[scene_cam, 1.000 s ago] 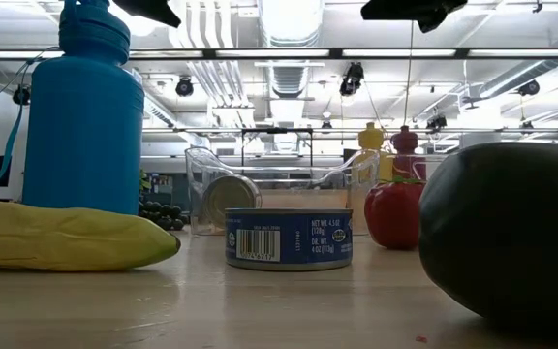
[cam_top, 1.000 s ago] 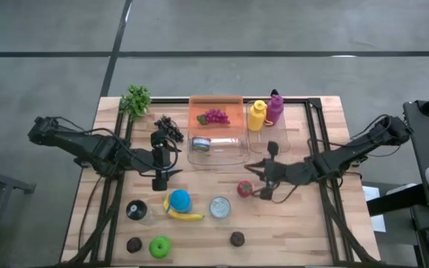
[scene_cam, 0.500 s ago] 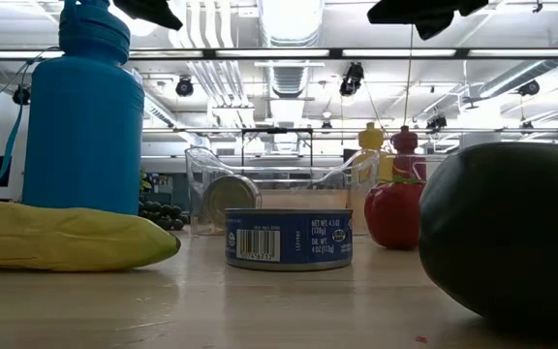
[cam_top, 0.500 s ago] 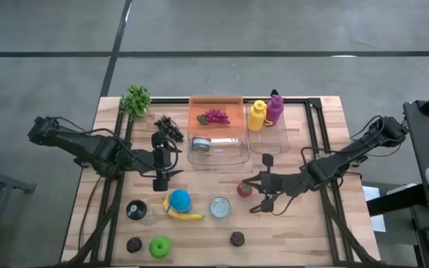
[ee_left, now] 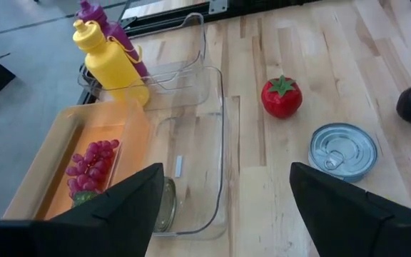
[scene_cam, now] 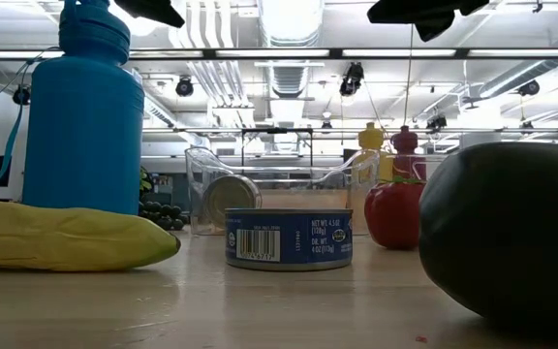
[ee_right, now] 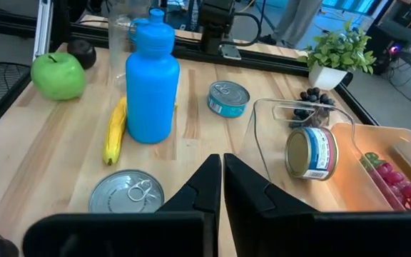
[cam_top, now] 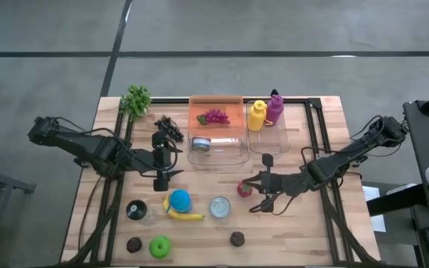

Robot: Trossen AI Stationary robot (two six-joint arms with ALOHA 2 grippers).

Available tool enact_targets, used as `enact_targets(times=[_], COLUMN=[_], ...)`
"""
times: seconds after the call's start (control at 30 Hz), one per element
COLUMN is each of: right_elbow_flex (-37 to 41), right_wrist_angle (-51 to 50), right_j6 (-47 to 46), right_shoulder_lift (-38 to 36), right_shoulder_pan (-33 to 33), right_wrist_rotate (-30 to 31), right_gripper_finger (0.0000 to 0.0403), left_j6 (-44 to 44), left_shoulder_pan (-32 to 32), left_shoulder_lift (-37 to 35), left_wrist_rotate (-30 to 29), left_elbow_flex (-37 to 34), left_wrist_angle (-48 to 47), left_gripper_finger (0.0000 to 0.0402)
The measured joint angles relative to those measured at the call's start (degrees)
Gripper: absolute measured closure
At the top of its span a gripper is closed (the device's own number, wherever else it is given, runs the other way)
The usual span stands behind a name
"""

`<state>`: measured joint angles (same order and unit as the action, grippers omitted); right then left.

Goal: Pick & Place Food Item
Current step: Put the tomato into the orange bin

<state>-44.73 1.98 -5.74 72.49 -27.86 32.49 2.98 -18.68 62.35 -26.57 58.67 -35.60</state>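
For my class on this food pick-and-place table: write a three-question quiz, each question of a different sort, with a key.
1. True or false: the left gripper has its fingers spread apart.
2. What leans against the blue bottle? A) green apple B) banana C) red tomato
3. Fill in: the purple grapes lie in the ____ tray.

Key:
1. True; the right gripper is the shut one, poised beside the red tomato.
2. B, the banana; the green apple lies apart, near the table's front edge.
3. Orange; the orange tray sits behind the clear container.
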Motion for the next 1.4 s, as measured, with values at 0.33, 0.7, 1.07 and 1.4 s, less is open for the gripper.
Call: enact_targets(times=[0.33,0.7,1.07,1.4], right_elbow_flex=[0.00,0.00,0.00,0.00], right_wrist_angle=[0.15,0.35,0.05,-0.15], right_j6=[0.11,-1.79,-0.70,0.15], right_shoulder_lift=[0.00,0.02,0.02,0.02], right_shoulder_pan=[0.00,0.02,0.00,0.00], right_wrist_rotate=[0.02,0.59,0.61,0.59], right_gripper_finger=[0.0308,0.0227,0.0191,0.0153], left_j6=[-0.12,-0.10,-0.11,-0.10], left_shoulder_pan=[0.01,0.00,0.00,0.00], left_shoulder_lift=[0.00,0.00,0.00,0.00], left_wrist_rotate=[0.00,0.00,0.00,0.00], left_elbow_flex=[0.00,0.00,0.02,0.02], left_wrist_angle=[0.05,0.05,0.05,0.03], left_gripper_finger=[0.0098,0.0092,0.0094,0.0093])
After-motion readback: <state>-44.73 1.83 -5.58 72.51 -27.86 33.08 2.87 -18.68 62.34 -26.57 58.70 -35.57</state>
